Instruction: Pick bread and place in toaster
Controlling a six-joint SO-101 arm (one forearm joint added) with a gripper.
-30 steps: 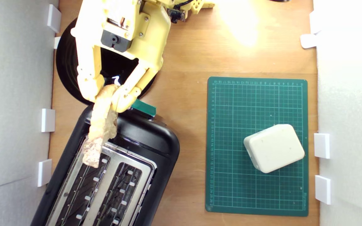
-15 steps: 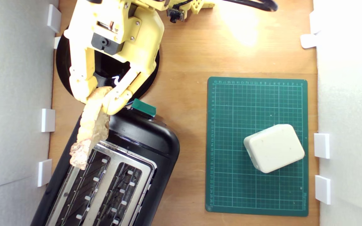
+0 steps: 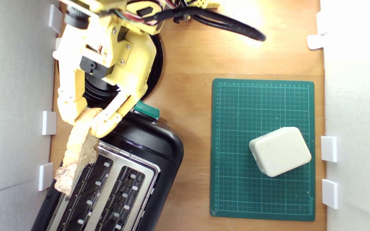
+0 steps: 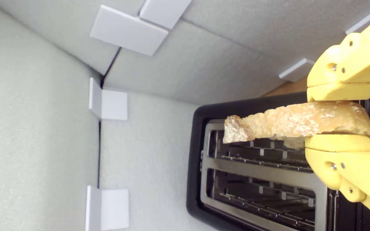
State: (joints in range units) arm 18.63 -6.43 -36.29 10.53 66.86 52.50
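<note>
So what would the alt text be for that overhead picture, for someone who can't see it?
A yellow robot gripper holds a slice of crusty bread over the edge of a black two-slot toaster, near the slot on the exterior view's left. Behind the arm lies a round black plate; a cream block sits on a green cutting mat on the wooden table.

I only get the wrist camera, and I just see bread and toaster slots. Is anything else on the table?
Observer: Yes. A cream block sits on a green mat at the exterior view's right.
Child: What's under the robot?
Observer: A round black plate, partly hidden by the arm.
Child: Is my bread over a slot?
Observer: Seen from above, the bread in the end effector runs along the toaster's silver edge at the exterior view's left. It seems to be beside the nearest slot, not over it.
</note>
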